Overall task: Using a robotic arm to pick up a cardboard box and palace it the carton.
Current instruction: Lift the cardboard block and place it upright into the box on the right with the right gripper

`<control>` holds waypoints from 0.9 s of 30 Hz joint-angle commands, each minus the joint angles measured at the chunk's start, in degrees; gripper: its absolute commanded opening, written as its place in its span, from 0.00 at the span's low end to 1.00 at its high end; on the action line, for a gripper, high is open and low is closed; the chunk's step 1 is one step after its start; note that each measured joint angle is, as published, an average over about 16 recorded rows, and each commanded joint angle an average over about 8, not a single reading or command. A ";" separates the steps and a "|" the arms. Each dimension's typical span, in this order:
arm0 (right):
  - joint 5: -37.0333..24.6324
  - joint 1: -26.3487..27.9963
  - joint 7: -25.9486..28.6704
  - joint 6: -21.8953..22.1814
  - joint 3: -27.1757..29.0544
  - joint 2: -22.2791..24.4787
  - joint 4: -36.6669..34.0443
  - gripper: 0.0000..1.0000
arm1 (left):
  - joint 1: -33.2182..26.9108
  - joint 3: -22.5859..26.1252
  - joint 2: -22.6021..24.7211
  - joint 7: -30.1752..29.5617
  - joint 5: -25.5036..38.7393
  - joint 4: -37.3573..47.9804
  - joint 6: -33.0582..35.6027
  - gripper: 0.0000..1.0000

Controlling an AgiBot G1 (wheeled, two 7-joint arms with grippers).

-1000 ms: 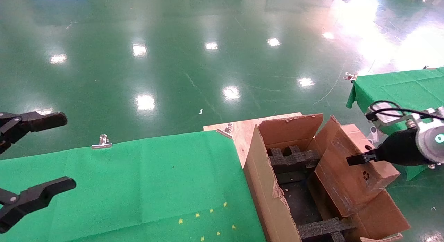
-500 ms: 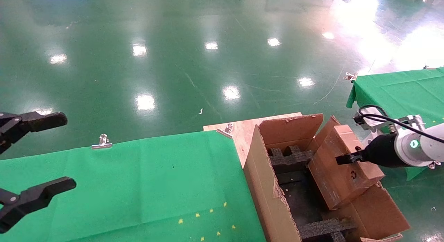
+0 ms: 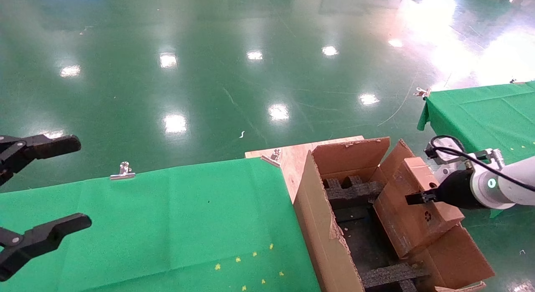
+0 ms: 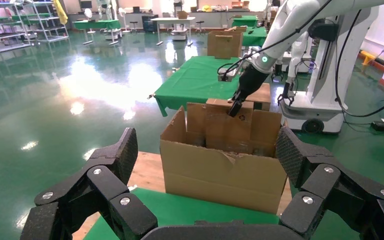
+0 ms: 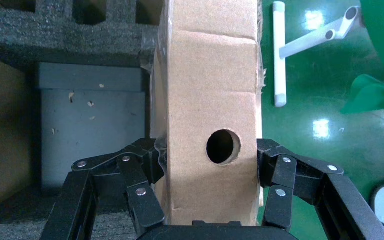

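Observation:
The small brown cardboard box (image 3: pixel 411 208) is tilted over the right side of the big open carton (image 3: pixel 322 229), its lower end inside the opening above the black foam inserts (image 3: pixel 353 191). My right gripper (image 3: pixel 418 198) on the white arm is shut on the box. In the right wrist view the fingers (image 5: pixel 140 170) press both sides of the box (image 5: pixel 210 90) beside its round hole. In the left wrist view the box (image 4: pixel 227 122) stands out of the carton (image 4: pixel 220 175). My left gripper (image 3: pixel 42 191) is parked open at the far left.
A green-clothed table (image 3: pixel 167 225) with a metal clip (image 3: pixel 122 171) lies left of the carton, with a bare wooden board (image 3: pixel 292 156) at its corner. Another green table (image 3: pixel 480 108) stands at the right. White stand legs (image 5: pixel 280 55) lie on the floor beside the carton.
My right gripper has shifted the box slightly sideways over the carton's right side and lowered it a little. The left arm has not moved.

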 commanded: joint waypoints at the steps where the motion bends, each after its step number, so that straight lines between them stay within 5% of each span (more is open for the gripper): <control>1: -0.41 -0.49 0.72 0.39 -0.19 -0.18 0.00 0.00 | 0.00 0.00 0.00 0.00 0.00 0.00 0.00 1.00; 27: -5.75 -9.29 8.74 5.33 -3.23 -6.87 -4.44 0.00 | 0.00 0.00 0.00 0.00 0.00 0.00 0.00 1.00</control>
